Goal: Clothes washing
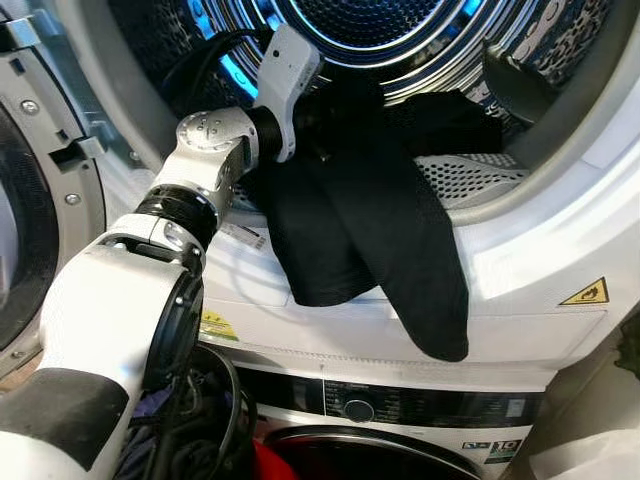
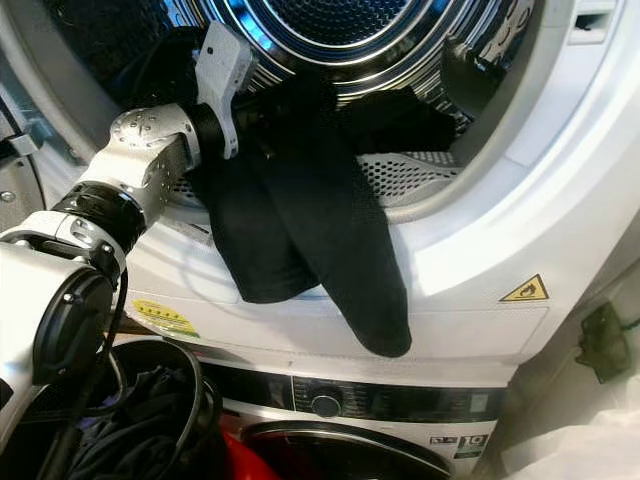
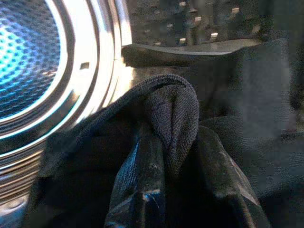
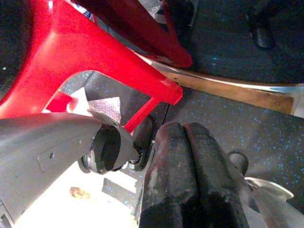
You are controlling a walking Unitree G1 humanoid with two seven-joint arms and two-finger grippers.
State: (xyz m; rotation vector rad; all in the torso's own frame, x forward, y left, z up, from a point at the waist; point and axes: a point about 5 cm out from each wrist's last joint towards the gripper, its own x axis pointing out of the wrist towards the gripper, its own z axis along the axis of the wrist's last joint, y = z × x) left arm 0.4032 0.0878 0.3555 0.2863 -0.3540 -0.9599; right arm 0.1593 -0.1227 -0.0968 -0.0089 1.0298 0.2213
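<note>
At upper centre the left gripper (image 1: 318,128) pinched the black garment (image 1: 370,230), whose length trailed down over the drum's rim (image 1: 520,215).

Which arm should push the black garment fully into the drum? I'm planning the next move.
Left. The left gripper is shut on the black fabric garment at the perforated steel drum mouth; the right gripper hangs low near a red plastic frame.
</note>
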